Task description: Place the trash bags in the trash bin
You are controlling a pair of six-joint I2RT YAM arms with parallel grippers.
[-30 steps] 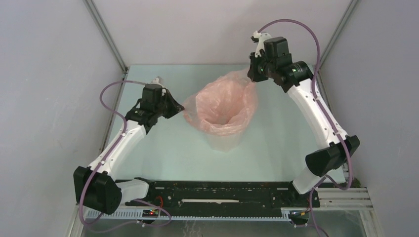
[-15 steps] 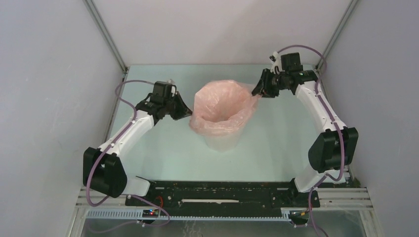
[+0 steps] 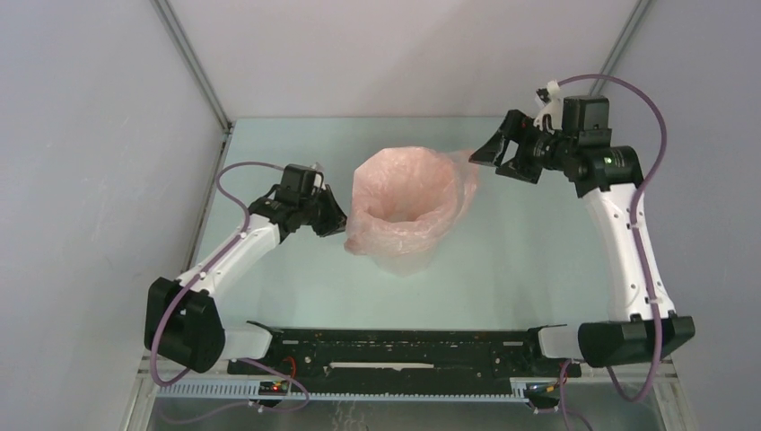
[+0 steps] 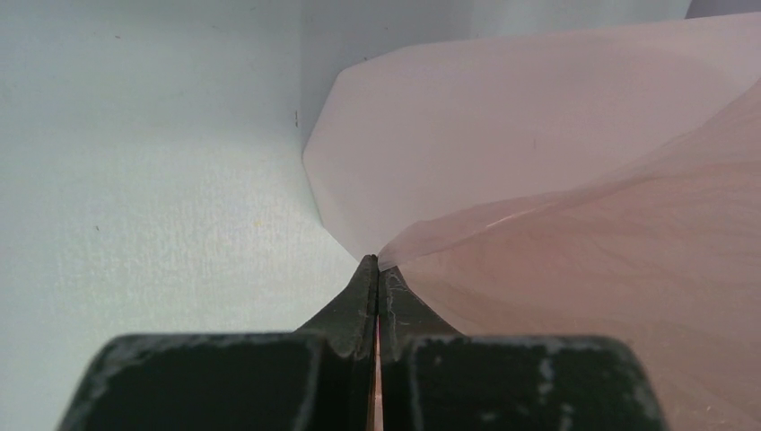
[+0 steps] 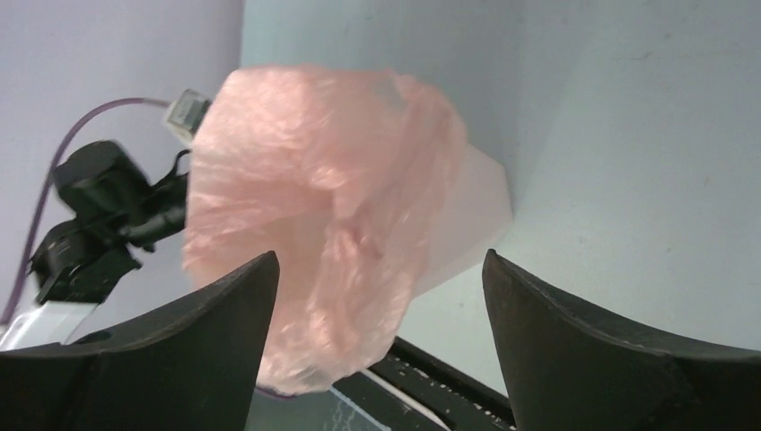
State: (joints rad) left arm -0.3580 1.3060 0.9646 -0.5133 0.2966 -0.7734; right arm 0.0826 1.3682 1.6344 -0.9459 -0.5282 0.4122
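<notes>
Trash bag (image 3: 386,175) lines the trash bin (image 3: 404,260), cuff draped over its rim. Left gripper (image 4: 375,269) pinches film at the bin's left, likely tensioning the cuff. Right gripper (image 3: 496,162) is spread, clear of the bin's far-right.

The trash bag (image 3: 408,193) drapes over the trash bin (image 3: 406,262), between left pincer (image 3: 339,224) touching it and right pincer (image 3: 490,162) apart.

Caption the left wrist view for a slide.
Left gripper shut on the pink trash bag, beside the faceted white bin.
</notes>
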